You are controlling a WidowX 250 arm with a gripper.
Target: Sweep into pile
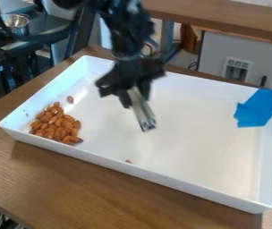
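Sitting on wood table (73,183): white tray (132,171), blue tape (255,109) on R end | bkgd: gray cabinet (213,53), metal bowl (16,22) upper L | claw (137,95) clamped on metal tool (142,112), over mid tray, long axis slanting dn & slightly R | almond pile (56,126) nr tray's L corner, stray nut (70,99) just beside

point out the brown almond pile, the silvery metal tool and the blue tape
Brown almond pile (56,126), camera view: its middle.
Silvery metal tool (141,108), camera view: mid-length.
Blue tape (255,111), camera view: its left part.
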